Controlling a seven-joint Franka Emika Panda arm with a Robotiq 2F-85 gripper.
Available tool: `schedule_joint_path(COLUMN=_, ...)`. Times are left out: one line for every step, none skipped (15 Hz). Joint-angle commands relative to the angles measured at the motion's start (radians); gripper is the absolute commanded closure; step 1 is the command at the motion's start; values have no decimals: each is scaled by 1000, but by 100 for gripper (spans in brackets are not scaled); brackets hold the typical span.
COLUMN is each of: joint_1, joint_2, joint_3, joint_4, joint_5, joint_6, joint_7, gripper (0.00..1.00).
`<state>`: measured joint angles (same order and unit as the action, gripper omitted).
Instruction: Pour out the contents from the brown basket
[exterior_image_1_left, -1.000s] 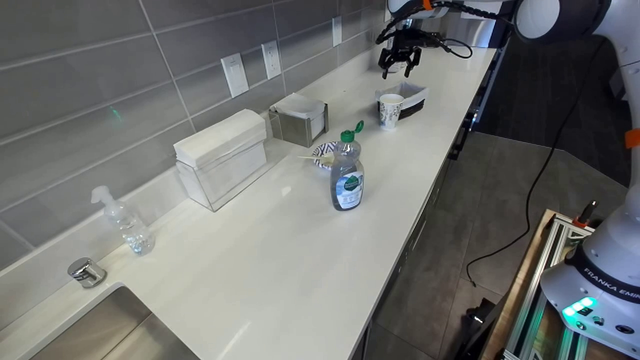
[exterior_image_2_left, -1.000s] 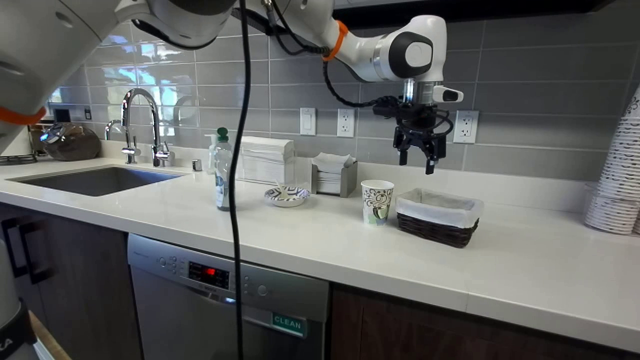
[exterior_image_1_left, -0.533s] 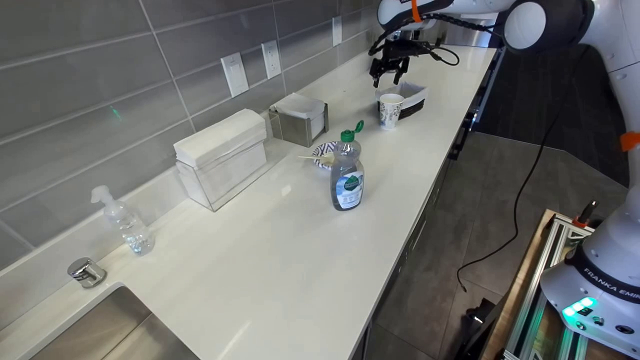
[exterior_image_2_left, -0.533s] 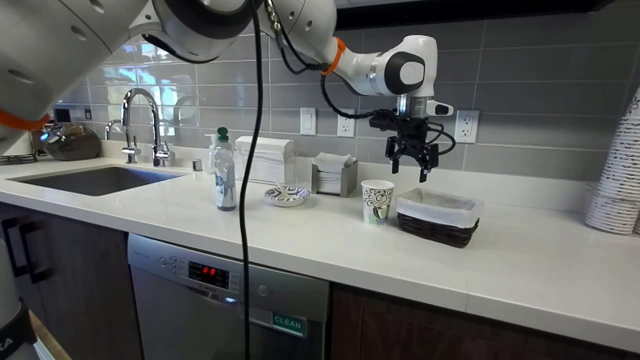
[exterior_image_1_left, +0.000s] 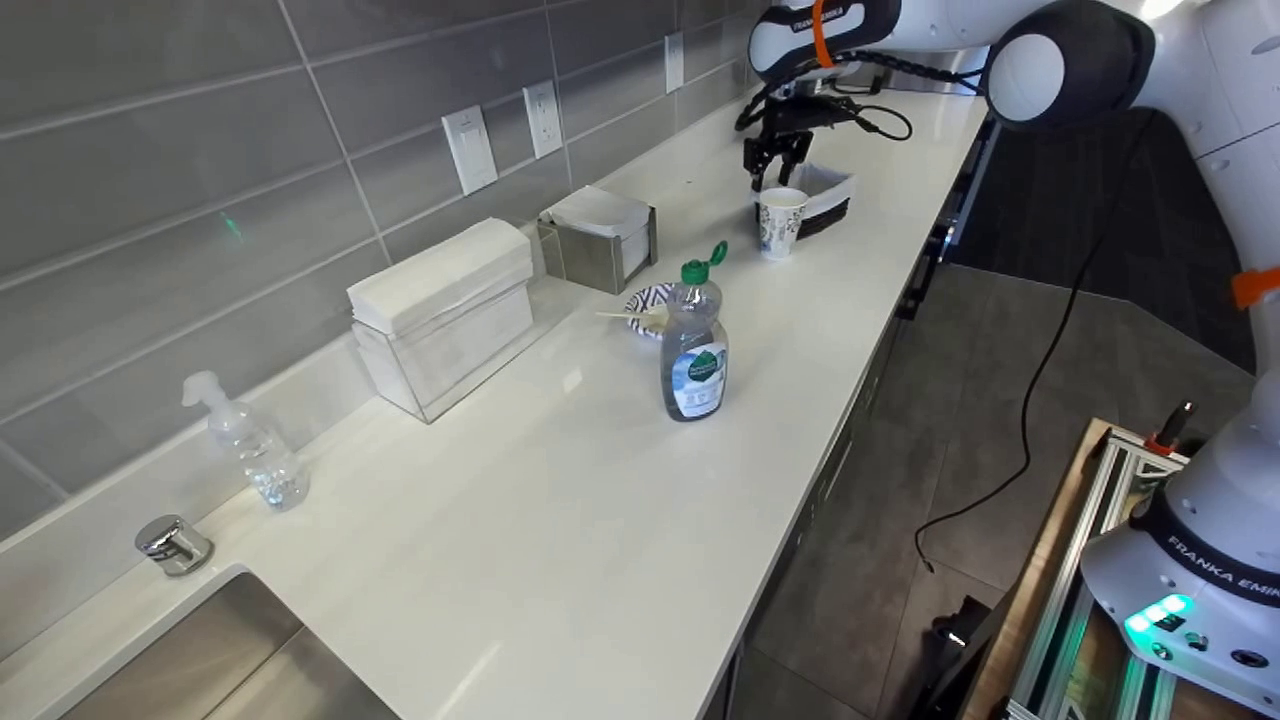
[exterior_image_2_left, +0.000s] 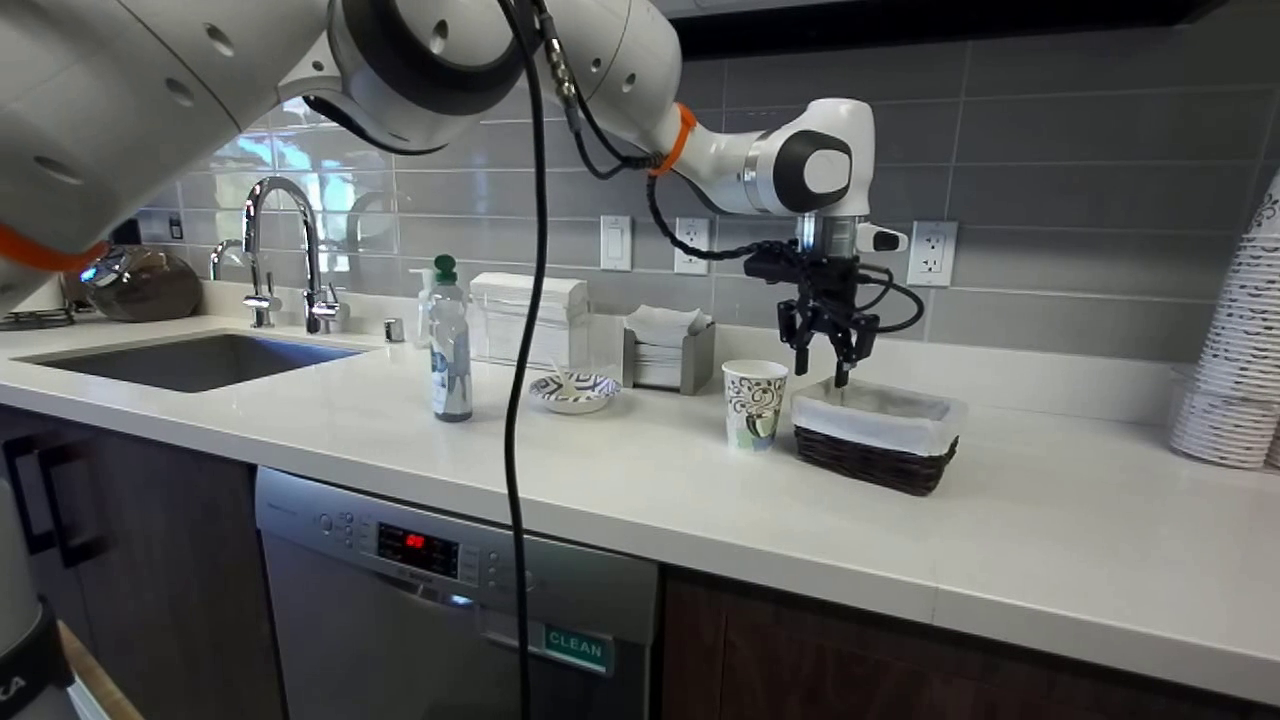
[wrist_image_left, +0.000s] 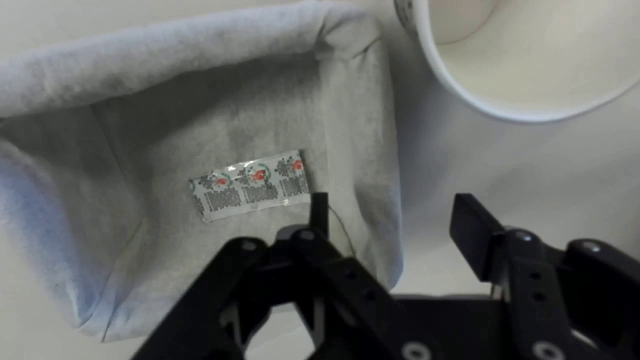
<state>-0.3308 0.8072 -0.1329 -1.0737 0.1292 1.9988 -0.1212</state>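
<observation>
Brown basket (exterior_image_2_left: 870, 464): rough woven sides, matt cloth-like liner (exterior_image_2_left: 880, 427); shiny plastic-looking packet (wrist_image_left: 250, 187); smooth paper cup (wrist_image_left: 530, 65), two o'clock in wrist view; glossy countertop (exterior_image_1_left: 560, 560)

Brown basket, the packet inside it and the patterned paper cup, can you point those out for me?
Brown basket (exterior_image_2_left: 872, 461), in an exterior view: on its dark woven side.
Packet (wrist_image_left: 251, 186), in the wrist view: middle of its printed face.
Paper cup (exterior_image_2_left: 755, 404), in an exterior view: its patterned outer wall.
</observation>
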Motion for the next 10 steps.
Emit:
schedule_joint_path(joint_1=-3, joint_2=47, joint_3=3, joint_4=49, joint_5=-5, joint_6=15, joint_7=-20, gripper=56)
schedule_joint_path(joint_1=-3, joint_2=51, joint_3=2, joint_4=51, joint_5=-6, joint_6=16, joint_7=-24, gripper=53)
schedule_joint_path(joint_1=-3, joint_2=54, joint_3=2, joint_4=55, joint_5=-7, joint_6=16, joint_7=-27, gripper=53)
schedule_joint_path(joint_1=-3, joint_2=59, joint_3=1, joint_4=60, joint_5=-7, joint_6=13, joint_7=-32, gripper=51)
schedule_joint_path(joint_1=-3, joint_2=62, joint_3=1, joint_4=63, joint_5=-8, joint_6=13, joint_7=-37, gripper=50)
schedule_joint_path(joint_1=-3, joint_2=64, joint_3=1, joint_4=65, joint_5=-9, joint_6=12, joint_7=-42, gripper=52)
schedule_joint_path(joint_1=-2, joint_2=67, joint_3=1, joint_4=67, joint_5=-9, joint_6=11, joint_7=-45, gripper=52)
schedule_joint_path(joint_1=-2, joint_2=68, joint_3=0, joint_4=67, joint_5=-9, joint_6=11, joint_7=-47, gripper=57)
schedule_joint_path(joint_1=-2, joint_2=68, joint_3=0, joint_4=66, joint_5=-9, joint_6=11, joint_7=-50, gripper=66)
schedule_joint_path(joint_1=-2, joint_2=69, joint_3=1, joint_4=65, joint_5=-9, joint_6=10, joint_7=-57, gripper=68)
